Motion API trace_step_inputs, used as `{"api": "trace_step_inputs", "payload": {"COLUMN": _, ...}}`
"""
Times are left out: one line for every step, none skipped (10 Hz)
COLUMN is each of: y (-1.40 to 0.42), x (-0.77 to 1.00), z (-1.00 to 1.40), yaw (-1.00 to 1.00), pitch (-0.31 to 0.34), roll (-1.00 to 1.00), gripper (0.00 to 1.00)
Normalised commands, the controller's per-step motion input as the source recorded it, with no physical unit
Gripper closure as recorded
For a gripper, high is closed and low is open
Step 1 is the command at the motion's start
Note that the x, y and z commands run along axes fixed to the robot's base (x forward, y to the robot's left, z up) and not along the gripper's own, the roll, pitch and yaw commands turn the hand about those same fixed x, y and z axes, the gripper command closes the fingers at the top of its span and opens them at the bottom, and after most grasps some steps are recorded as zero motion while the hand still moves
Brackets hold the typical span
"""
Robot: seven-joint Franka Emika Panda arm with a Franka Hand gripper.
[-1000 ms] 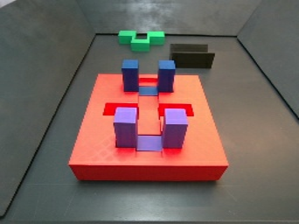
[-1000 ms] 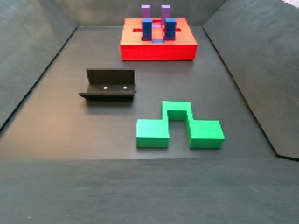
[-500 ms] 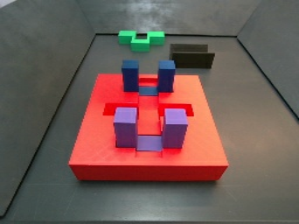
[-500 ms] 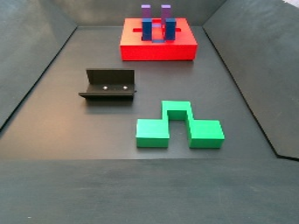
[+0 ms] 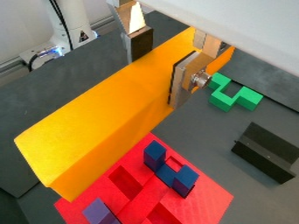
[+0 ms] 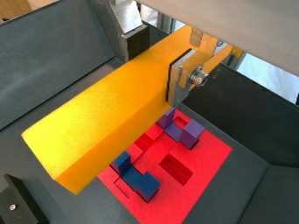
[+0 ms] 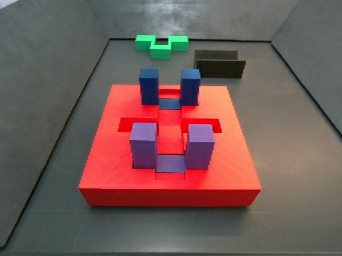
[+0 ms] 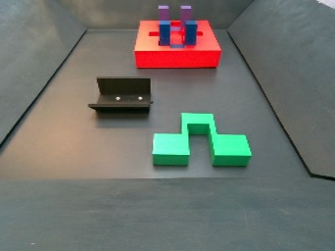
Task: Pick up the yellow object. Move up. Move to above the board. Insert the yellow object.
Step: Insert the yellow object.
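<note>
Above the board [image 5: 140, 197], in both wrist views, the end effector [image 5: 162, 58] is gripping the yellow bar [image 5: 111, 118], its silver fingers [image 5: 184, 79] pressing on the bar's long sides. Both side views are showing no arm, only the board [image 7: 167, 160] with its purple and blue posts [image 7: 143, 143], the fixture [image 8: 121, 95] and the green block [image 8: 199, 142] lying on the surface [image 8: 78, 147].
</note>
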Motion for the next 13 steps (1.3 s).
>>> {"api": "trace_step_inputs", "payload": {"y": 0.0, "x": -0.08, "z": -0.01, "yaw": 0.0, "pitch": 0.0, "roll": 0.0, "gripper": 1.0}}
{"api": "trace_step_inputs", "payload": {"y": 0.0, "x": -0.04, "z": 0.0, "yaw": 0.0, "pitch": -0.007, "roll": 0.0, "gripper": 1.0}}
{"api": "trace_step_inputs", "payload": {"y": -0.02, "x": 0.03, "z": -0.01, "yaw": 0.0, "pitch": 0.0, "roll": 0.0, "gripper": 1.0}}
{"api": "trace_step_inputs", "payload": {"y": 0.0, "x": 0.36, "z": -0.2, "yaw": 0.12, "pitch": 0.0, "roll": 0.03, "gripper": 1.0}}
{"api": "trace_step_inputs", "payload": {"y": 0.0, "x": 0.87, "z": -0.15, "yaw": 0.34, "pitch": 0.097, "roll": 0.16, "gripper": 1.0}}
{"api": "trace_step_inputs", "payload": {"y": 0.0, "x": 0.89, "z": -0.13, "yaw": 0.32, "pitch": 0.1, "roll": 0.17, "gripper": 1.0}}
{"api": "trace_step_inputs", "payload": {"y": 0.0, "x": 0.87, "z": -0.16, "yaw": 0.3, "pitch": 0.101, "roll": 0.18, "gripper": 1.0}}
{"api": "trace_step_inputs", "payload": {"y": -0.01, "x": 0.85, "z": -0.16, "yaw": 0.29, "pitch": 0.103, "roll": 0.19, "gripper": 1.0}}
{"api": "trace_step_inputs", "payload": {"y": -0.1, "x": 0.73, "z": -0.17, "yaw": 0.18, "pitch": 0.111, "roll": 0.17, "gripper": 1.0}}
{"api": "trace_step_inputs", "payload": {"y": -0.19, "x": 0.53, "z": -0.19, "yaw": 0.0, "pitch": 0.114, "roll": 0.19, "gripper": 1.0}}
{"api": "trace_step_inputs", "payload": {"y": -0.24, "x": 0.45, "z": -0.16, "yaw": -0.15, "pitch": 0.103, "roll": 0.15, "gripper": 1.0}}
{"api": "trace_step_inputs", "payload": {"y": -0.22, "x": 0.46, "z": -0.11, "yaw": -0.32, "pitch": 0.083, "roll": 0.1, "gripper": 1.0}}
{"api": "trace_step_inputs", "payload": {"y": -0.16, "x": 0.4, "z": -0.08, "yaw": -0.42, "pitch": 0.059, "roll": 0.06, "gripper": 1.0}}
